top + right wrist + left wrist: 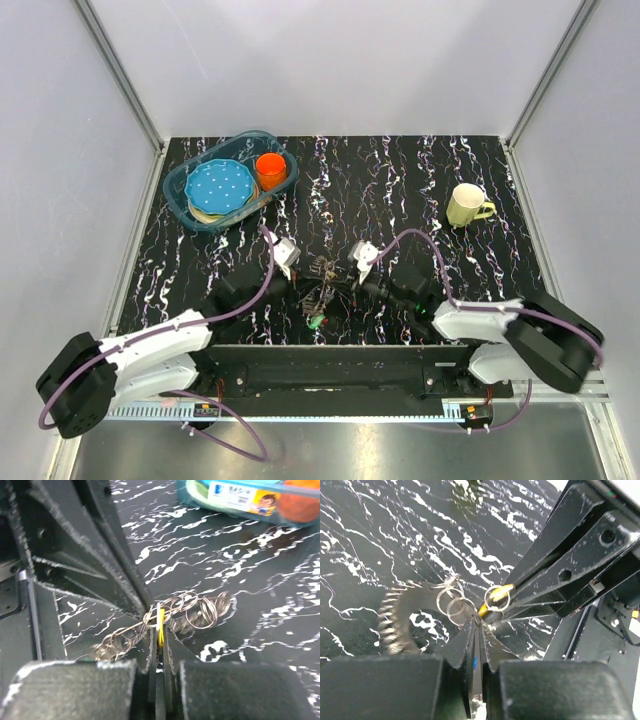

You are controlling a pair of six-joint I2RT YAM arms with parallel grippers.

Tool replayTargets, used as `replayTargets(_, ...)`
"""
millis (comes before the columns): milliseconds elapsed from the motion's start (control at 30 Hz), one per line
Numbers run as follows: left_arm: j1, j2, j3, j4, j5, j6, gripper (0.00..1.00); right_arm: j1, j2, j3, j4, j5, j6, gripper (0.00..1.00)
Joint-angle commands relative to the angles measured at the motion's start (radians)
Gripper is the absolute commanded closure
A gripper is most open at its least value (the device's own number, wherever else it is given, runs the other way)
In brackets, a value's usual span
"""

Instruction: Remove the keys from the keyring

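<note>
The keys (322,270) hang in a bunch between my two grippers at the table's front middle. My left gripper (308,277) is shut on a thin blue piece (475,662) of the bunch. In the left wrist view, silvery keys (395,622) fan out like a toothed wheel, with small rings (453,601) of the keyring beside them. My right gripper (340,281) is shut on a yellow-brass piece (161,625), also visible in the left wrist view (496,595). Linked rings (200,612) trail to its right. A green piece (316,321) shows just below the bunch.
A clear blue tub (205,170) at the back left holds a blue dotted plate (220,186) and an orange cup (270,168); its edge shows in the right wrist view (240,495). A pale yellow mug (466,205) stands at the back right.
</note>
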Motion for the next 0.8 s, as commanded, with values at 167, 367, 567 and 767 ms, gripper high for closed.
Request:
replayTargets(167,0.000,-0.169,0.129,-0.135,-0.102,0.004,0.53,-0.002,-0.266,0.354,-0.736,0.267,-0.255,1.00)
replayTargets(367,0.001,-0.251,0.241,-0.350,-0.096,0.083,0.42,-0.001,-0.280,0.507,-1.042,0.221,-0.390,1.00)
replayTargets(567,0.001,-0.294,0.272,-0.441,-0.139,0.100,0.41,-0.001,-0.239,0.697,-1.421,0.210,-0.462,1.00)
replayTargets(767,0.001,-0.275,0.249,-0.384,-0.001,0.054,0.41,-0.001,-0.232,0.782,-1.598,0.195,-0.508,1.00)
